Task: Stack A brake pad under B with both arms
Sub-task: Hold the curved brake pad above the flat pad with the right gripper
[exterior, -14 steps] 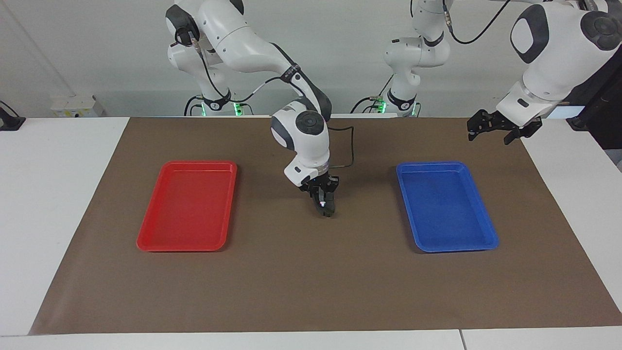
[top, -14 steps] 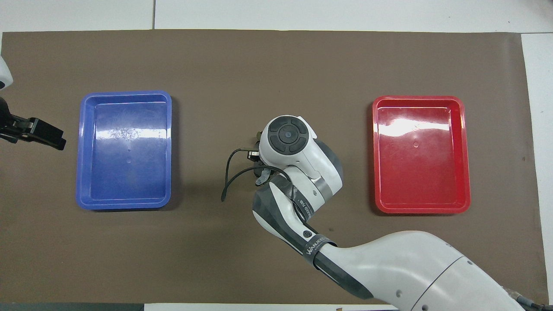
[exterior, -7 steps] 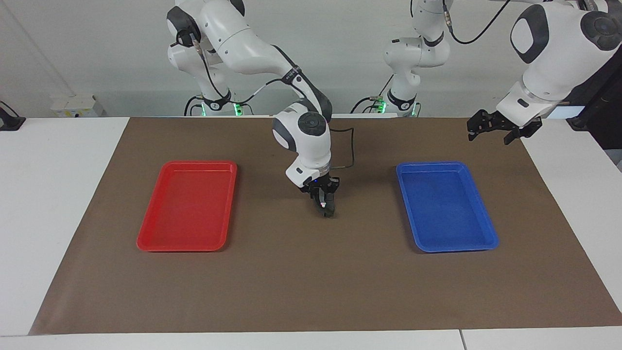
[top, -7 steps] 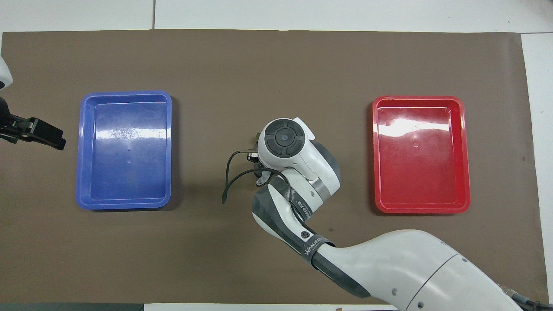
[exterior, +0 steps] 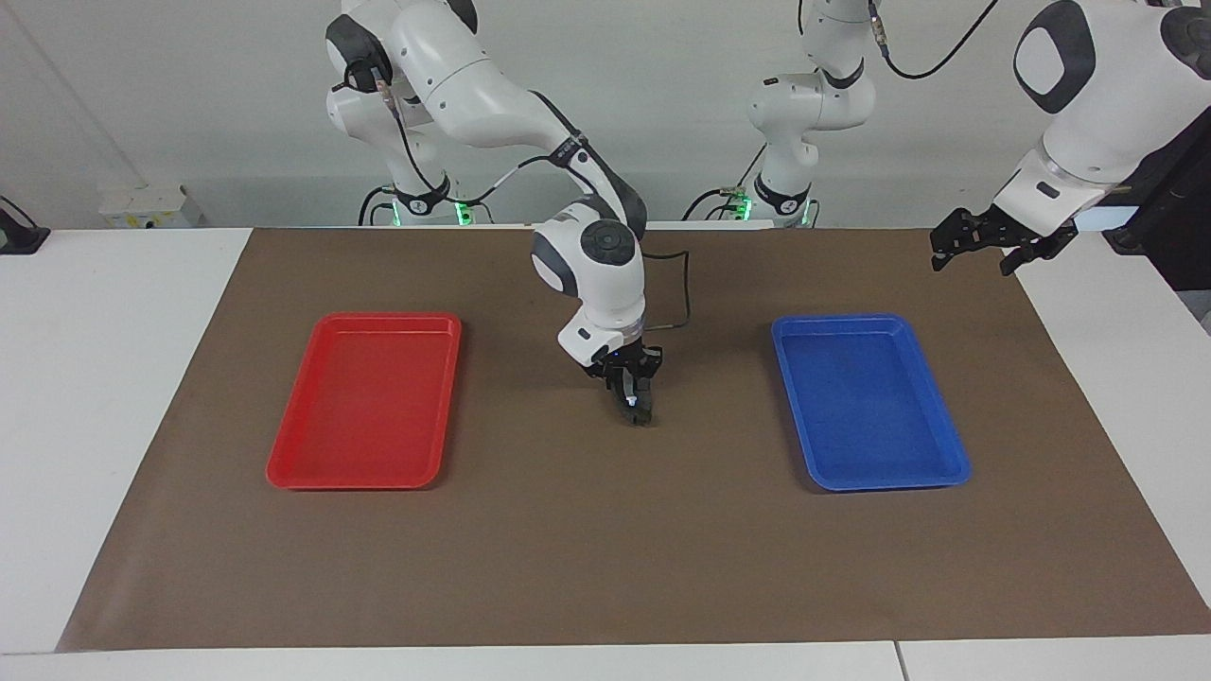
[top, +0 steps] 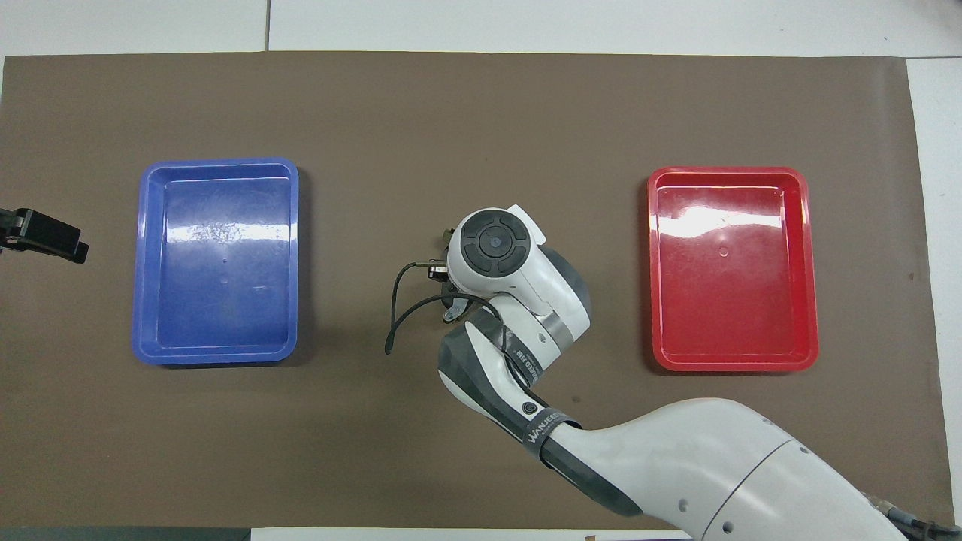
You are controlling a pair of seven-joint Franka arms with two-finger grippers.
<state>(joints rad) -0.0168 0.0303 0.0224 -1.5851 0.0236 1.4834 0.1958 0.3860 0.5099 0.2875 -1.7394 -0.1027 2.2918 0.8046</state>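
Note:
My right gripper points straight down at the middle of the brown mat, between the two trays. It is shut on a small dark grey piece, which looks like the A brake pad held on edge with its lower end at the mat. In the overhead view the right arm's wrist hides the gripper and the piece. B, the longer arched shoe, shows in neither view. My left gripper hangs open and empty in the air over the mat's edge at the left arm's end; it also shows in the overhead view.
An empty red tray lies toward the right arm's end. An empty blue tray lies toward the left arm's end. A black cable loops off the right wrist.
My left gripper has drawn away from the blue tray toward its own end of the table. The right wrist has shifted slightly; its gripper stays at the mat's middle.

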